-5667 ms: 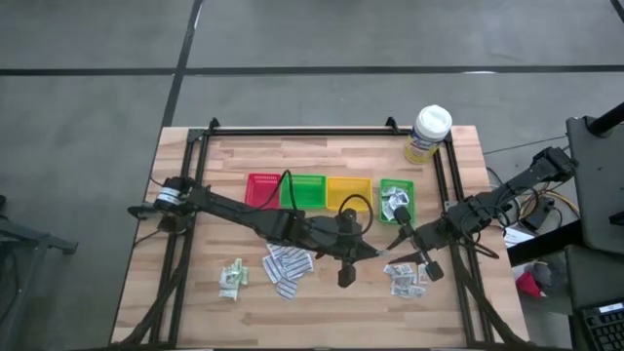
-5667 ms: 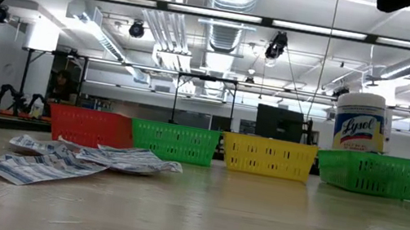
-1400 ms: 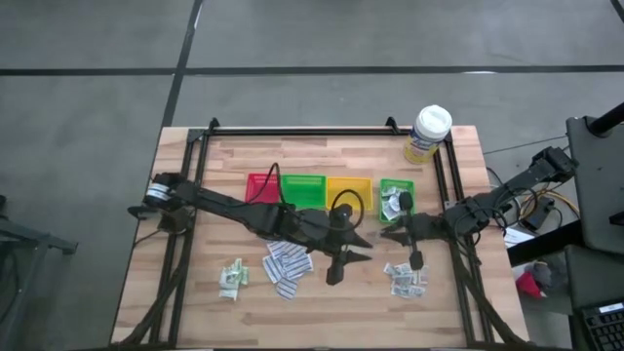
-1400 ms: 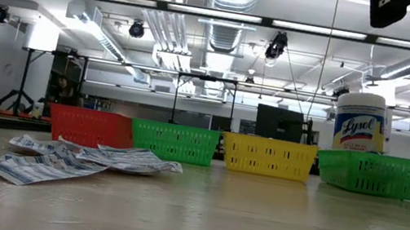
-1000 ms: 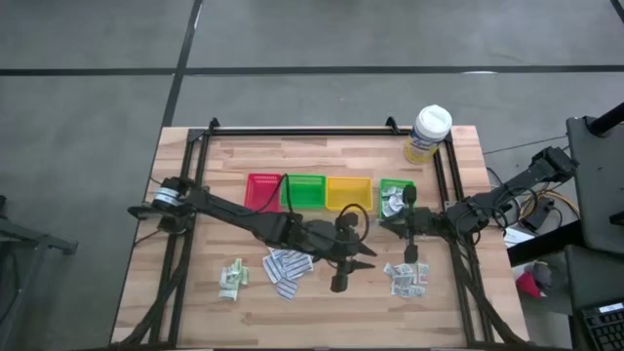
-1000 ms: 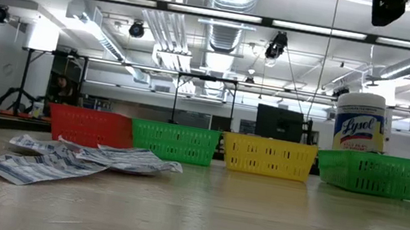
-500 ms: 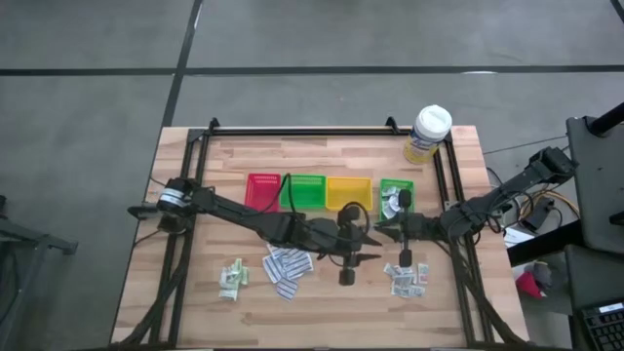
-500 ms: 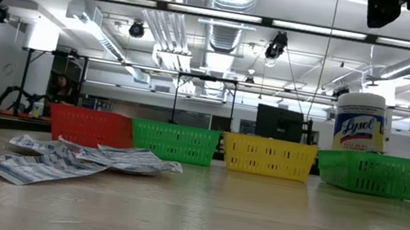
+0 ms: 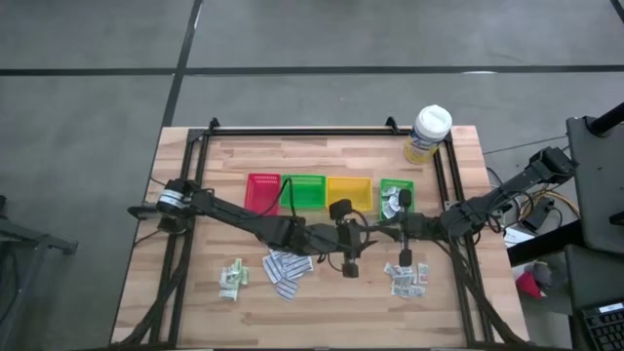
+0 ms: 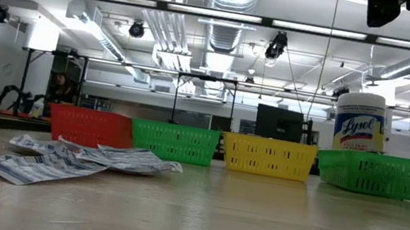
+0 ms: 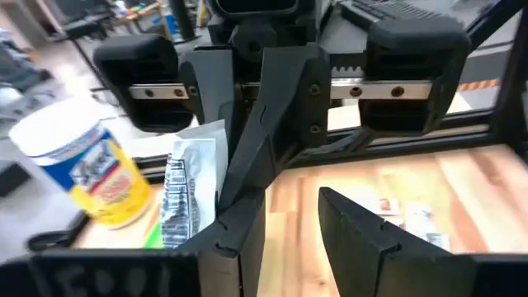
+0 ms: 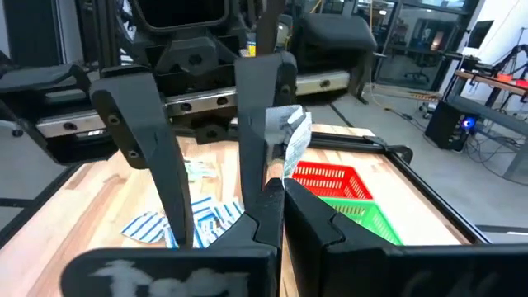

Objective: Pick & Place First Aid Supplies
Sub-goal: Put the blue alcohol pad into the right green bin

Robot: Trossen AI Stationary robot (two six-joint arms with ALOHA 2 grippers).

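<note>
Landmark: the yellow tray (image 9: 348, 191), third in a row of four trays. To its left, a red tray (image 9: 262, 189) and a green tray (image 9: 304, 190) are seen, both partly covered by the left arm. Well left of and nearer than the yellow tray, pale green-white sachets (image 9: 232, 279) are scattered; closer to it, long white printed strips (image 9: 286, 266) are piled, also seen in the low view (image 10: 58, 158).

Just in front of the yellow tray, the left gripper (image 9: 351, 261) is held above the table, fingers parted w/ nothing seen between them. Right beside it, the right gripper (image 9: 404, 259) is clamped on a crumpled white packet (image 12: 292, 142); from above, the packet is too small to make out.

Right of the yellow tray, a second green tray (image 9: 397, 199) w/ packets inside is partly hidden by the right arm. Nearer, small grey-white squares (image 9: 409, 279) are heaped. Behind, a white-lidded tub (image 9: 427, 134) is stood.

In the low view both grippers are cut off at the top edge.
</note>
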